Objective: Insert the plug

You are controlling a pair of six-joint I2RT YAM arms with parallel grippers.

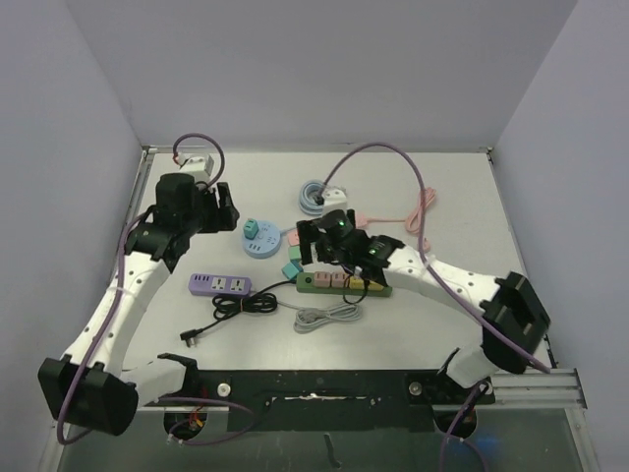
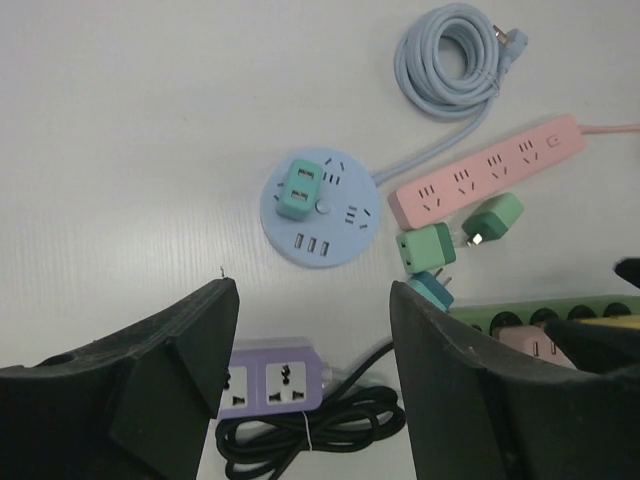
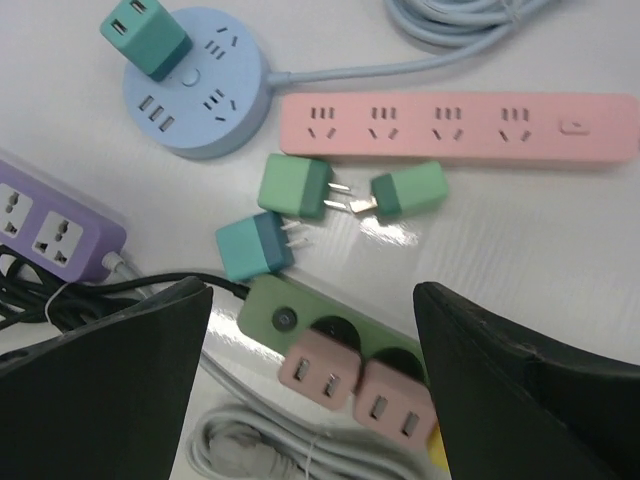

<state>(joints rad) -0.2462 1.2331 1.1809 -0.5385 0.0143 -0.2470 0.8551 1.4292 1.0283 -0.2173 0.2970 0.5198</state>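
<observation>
Your white bench (image 1: pixel 442 197) carries everything. The left arm (image 1: pixel 128 295) and the right arm (image 1: pixel 442 280) reach in over it from the near edge.

The left claw (image 2: pixel 312 330) hangs open, its black fingers (image 2: pixel 190 370) wide apart with nothing between them. Under it you see the purple strip (image 2: pixel 275 378) and a bundled black cable (image 2: pixel 310 435). The right claw (image 3: pixel 312 300) is open and empty too. It is poised over the switch end of the green strip (image 3: pixel 285 312), which has two pink adapters (image 3: pixel 320 368) seated in it.

The pink strip (image 3: pixel 455 128) lies just beyond the green strip, at a clear angle to it. A coiled pale blue cable (image 2: pixel 450 60) sits at the far side, and its lead runs to the round blue hub (image 2: pixel 285 235). A grey cable (image 3: pixel 260 440) is looped on the near side of the green strip.

The plug (image 2: pixel 298 190), blue-green, is seated in the top of the round blue hub, just beside the centre button. It is apart from both claws.

Three loose pieces crowd the gap between the pink strip and the green strip, so watch that lane. A light green charger (image 3: pixel 293 187) and a dark green charger (image 3: pixel 410 192) lie on their sides with their prongs meeting. A teal charger (image 3: pixel 250 248) lies just beside the green strip's end, near the right claw's fingers. A thin black lead also crosses there, passing under one finger.
</observation>
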